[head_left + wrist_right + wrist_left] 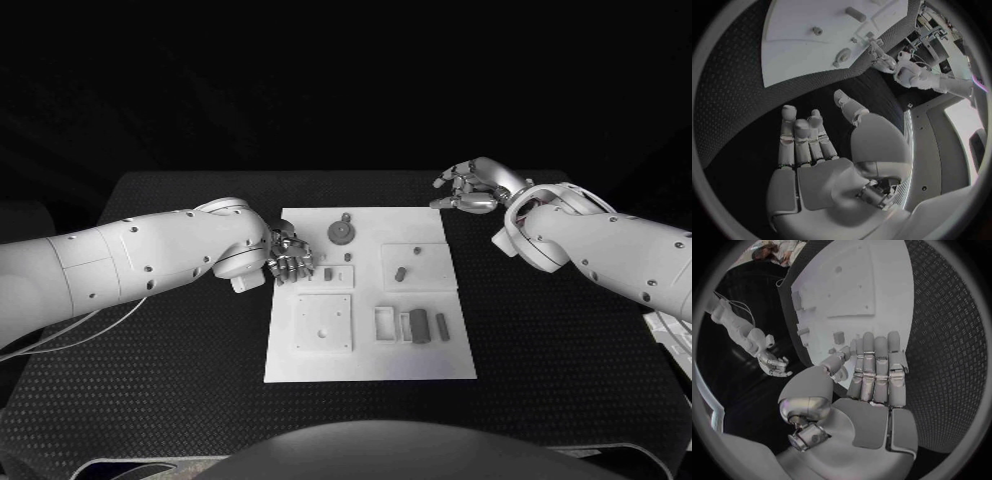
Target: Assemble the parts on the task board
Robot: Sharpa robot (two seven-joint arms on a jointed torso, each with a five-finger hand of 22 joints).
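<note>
The task board is seen in the centre of the head view, a white plate on the black table. The left hand is placed at the board's left edge, in the middle left of the frame, with its fingers extended, side by side, and a small part held between thumb and index finger. Immediately right of its fingertips, a small upright part is seen on the board. The right hand is held off the board, past its upper right corner, with fingers loosely curled around nothing. Near the board's lower right, 2 longer grey parts lie side by side, their long axes running up and down the frame. The left hand is judged the nearer to the small upright part, so once that hand is free the next grasp would be expected from that side, with a short reach rightwards.
</note>
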